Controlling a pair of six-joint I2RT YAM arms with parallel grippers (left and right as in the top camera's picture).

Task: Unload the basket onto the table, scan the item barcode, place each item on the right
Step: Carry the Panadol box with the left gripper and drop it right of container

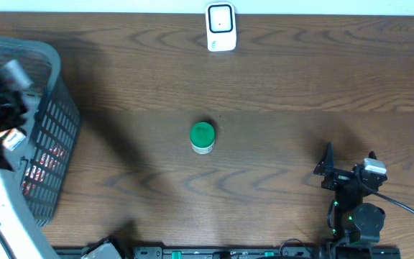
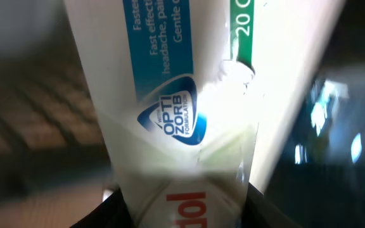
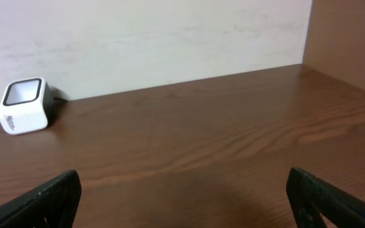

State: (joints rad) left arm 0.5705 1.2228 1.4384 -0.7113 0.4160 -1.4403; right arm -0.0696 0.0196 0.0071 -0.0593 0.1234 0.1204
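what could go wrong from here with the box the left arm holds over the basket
The left pincer seems to grip the medicine box by one end, so it might twist or slip in transit.
The box is over the basket and could catch its wall on leaving.
The green-lidded jar stands in front of the scanner; a low sweep might clip it.
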